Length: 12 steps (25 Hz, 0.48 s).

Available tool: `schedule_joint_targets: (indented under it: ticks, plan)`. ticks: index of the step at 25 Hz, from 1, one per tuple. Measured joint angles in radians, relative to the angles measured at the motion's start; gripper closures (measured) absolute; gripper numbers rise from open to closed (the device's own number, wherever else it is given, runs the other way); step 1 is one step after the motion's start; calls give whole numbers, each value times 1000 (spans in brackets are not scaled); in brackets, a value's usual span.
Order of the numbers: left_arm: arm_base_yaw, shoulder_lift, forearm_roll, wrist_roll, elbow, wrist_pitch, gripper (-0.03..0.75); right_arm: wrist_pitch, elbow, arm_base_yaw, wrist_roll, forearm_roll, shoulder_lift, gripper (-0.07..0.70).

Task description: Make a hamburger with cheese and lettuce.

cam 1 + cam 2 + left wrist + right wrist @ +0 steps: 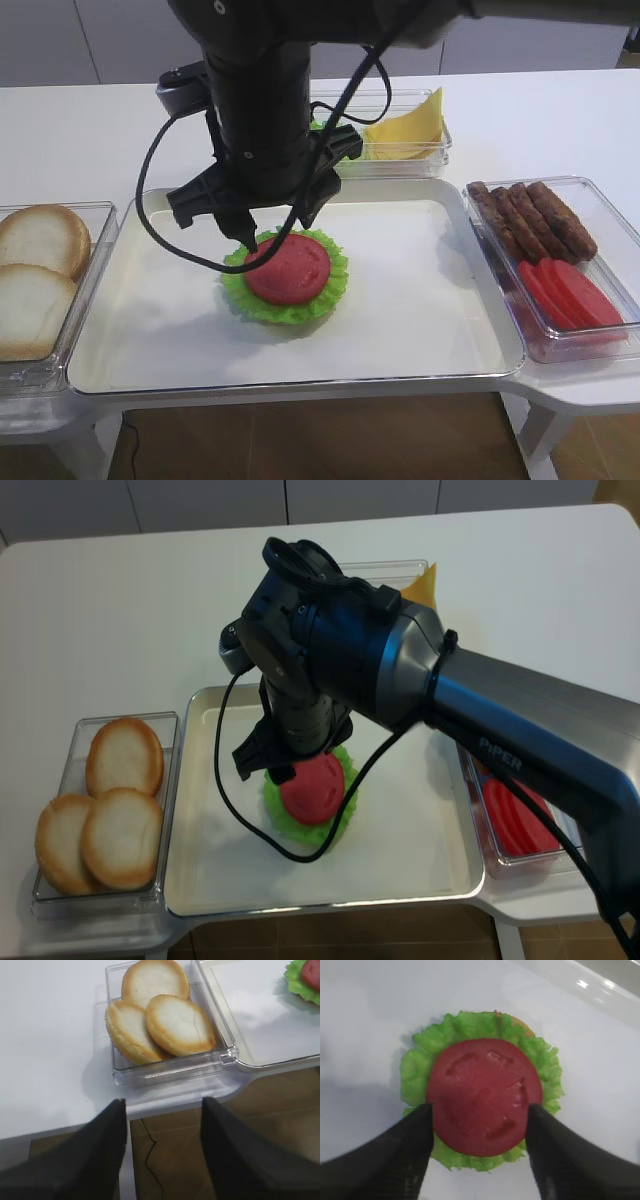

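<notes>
- hamburger (286, 277) sits mid-tray (430, 330): tomato (484, 1095) on lettuce (417, 1067), no cheese (408, 128) yet.
- my right gripper (477, 1132) hangs spread around the tomato, empty; my left gripper (162, 1125) is spread too.
- lifting carelessly, a finger could drag the tomato off-centre.

Your right arm (340, 660) is covering most of the cheese (408, 128) and the lettuce tray; the picture's edge is cropping the hamburger (304, 980).
</notes>
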Motion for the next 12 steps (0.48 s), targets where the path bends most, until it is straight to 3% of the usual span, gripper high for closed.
schedule_joint_targets:
  ticks: [8, 12]
  plan:
    - [0, 0, 0, 0, 0, 0, 356, 16, 0, -9, -77, 42, 0, 155]
    - [0, 0, 0, 0, 0, 0, 356, 35, 0, -83, -148, 93, -32, 156]
